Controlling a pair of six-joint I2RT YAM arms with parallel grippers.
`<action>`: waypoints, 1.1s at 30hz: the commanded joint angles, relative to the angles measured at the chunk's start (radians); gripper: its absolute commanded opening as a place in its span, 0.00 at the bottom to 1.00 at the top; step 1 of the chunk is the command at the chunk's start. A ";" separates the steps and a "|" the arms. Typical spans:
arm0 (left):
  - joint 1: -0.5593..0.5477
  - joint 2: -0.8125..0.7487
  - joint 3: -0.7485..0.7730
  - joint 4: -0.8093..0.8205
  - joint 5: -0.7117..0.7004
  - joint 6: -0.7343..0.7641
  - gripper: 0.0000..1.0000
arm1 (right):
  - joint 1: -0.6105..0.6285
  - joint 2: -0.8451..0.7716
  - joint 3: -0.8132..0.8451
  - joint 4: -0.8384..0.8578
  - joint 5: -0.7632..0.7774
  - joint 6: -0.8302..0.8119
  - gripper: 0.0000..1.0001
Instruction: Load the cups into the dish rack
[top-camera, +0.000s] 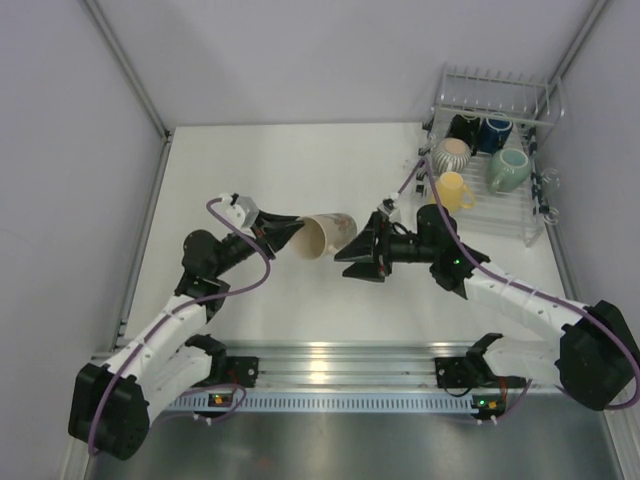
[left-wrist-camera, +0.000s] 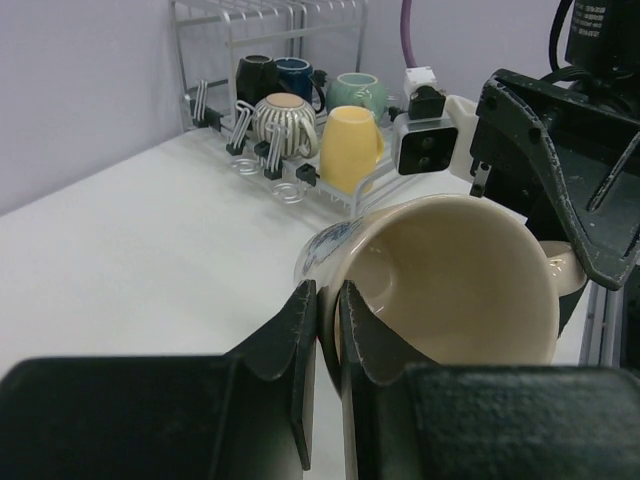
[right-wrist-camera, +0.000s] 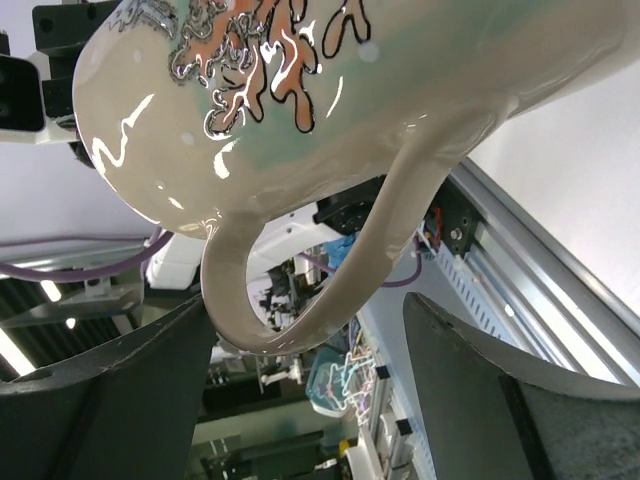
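The top external camera looks steeply down from above and behind the arm bases, covering the whole table (top-camera: 280, 170) and the dish rack (top-camera: 497, 212). The left wrist camera sits low, close behind the cream mug (left-wrist-camera: 460, 280), facing the rack. The right wrist camera faces the left arm and shows the same mug's handle side at very close range.

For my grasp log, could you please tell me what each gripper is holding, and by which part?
The left gripper pinches the cream mug by its rim, one finger inside. The right gripper stands open on either side of the mug's handle, gripping nothing.
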 joint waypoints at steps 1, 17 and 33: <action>-0.003 -0.050 0.102 0.211 0.066 -0.005 0.00 | 0.011 -0.024 0.052 0.112 -0.035 0.049 0.75; -0.009 -0.136 0.052 0.211 0.032 0.050 0.00 | -0.021 0.035 -0.011 0.540 -0.063 0.421 0.69; -0.077 -0.034 0.040 0.412 -0.046 0.054 0.00 | 0.051 0.190 -0.069 1.188 0.063 0.828 0.43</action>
